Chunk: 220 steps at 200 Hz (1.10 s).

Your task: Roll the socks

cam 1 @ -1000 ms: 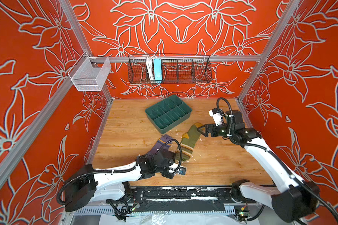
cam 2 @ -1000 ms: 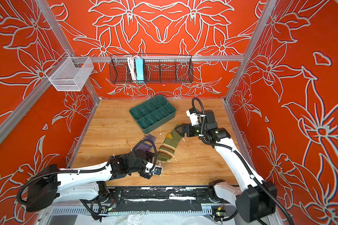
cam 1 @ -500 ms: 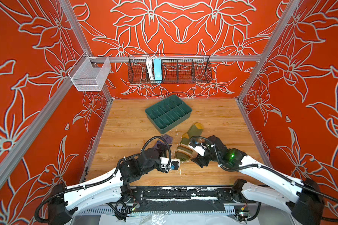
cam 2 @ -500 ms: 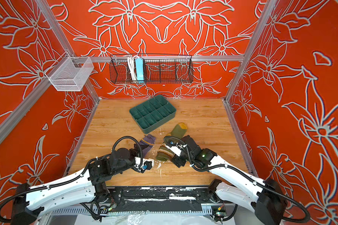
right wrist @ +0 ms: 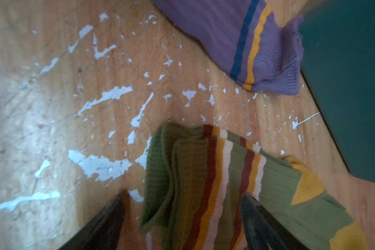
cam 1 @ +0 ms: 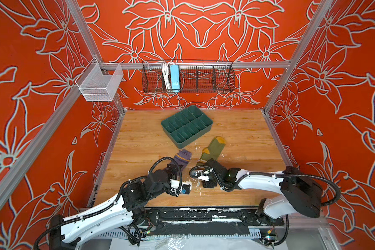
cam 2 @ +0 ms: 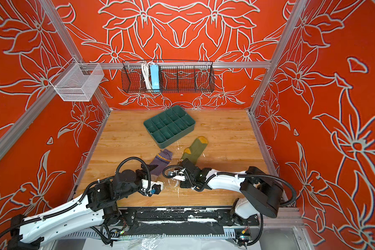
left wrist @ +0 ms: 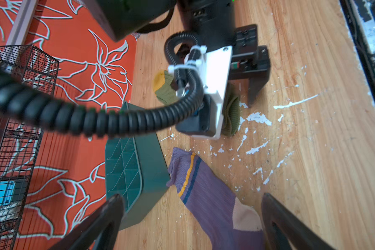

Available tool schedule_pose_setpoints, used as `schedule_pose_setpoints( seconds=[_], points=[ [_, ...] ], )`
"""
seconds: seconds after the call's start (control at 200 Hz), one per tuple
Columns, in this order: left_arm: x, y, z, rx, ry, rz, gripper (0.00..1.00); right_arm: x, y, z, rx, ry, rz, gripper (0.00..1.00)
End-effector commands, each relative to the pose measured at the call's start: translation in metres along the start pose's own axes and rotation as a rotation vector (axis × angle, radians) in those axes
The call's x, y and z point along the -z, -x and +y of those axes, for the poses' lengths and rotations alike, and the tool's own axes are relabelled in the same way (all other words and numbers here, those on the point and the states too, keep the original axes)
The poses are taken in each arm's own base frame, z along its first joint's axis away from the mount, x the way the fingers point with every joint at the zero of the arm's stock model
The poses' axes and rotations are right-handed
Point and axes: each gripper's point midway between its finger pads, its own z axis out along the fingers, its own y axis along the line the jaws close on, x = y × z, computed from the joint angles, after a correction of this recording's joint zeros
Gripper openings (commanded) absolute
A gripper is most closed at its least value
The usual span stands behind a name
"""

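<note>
Right end effector (right wrist: 182, 201) has swung from the far end of the olive sock (cam 1: 212, 149) to its folded cuff, jaws wide astride it, no grip yet. Left end effector (left wrist: 192, 195), wide, hovers over the purple sock (cam 1: 182, 157). Both socks lie mid-surface (cam 1: 139, 138). I judge rolling barely begun.

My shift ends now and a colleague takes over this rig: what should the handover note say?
Left tool: open, straddling the heel end of the purple sock, not gripping.
Right tool: open around the striped cuff of the olive sock.
Both socks lie apart on the table, just in front of the green tray.
Done: the olive cuff looks folded over, nothing more; the purple sock lies flat.
Left: roll both socks.
</note>
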Motion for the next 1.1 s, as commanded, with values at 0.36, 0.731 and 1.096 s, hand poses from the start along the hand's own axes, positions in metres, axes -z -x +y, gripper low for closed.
schedule_pose_setpoints(
  seconds=[0.36,0.731,1.096],
  points=[
    [-0.001,0.007,-0.012,-0.045,-0.068,-0.036,0.99,0.012,-0.016,0.017,0.066,0.092,0.077,0.17],
    [-0.016,0.044,-0.028,-0.062,-0.173,-0.173,1.0,0.033,-0.039,0.04,0.046,0.181,0.12,0.0],
    [-0.046,0.07,-0.053,-0.122,-0.155,-0.221,0.86,0.048,-0.061,0.057,0.001,0.286,0.156,0.0]
  ],
)
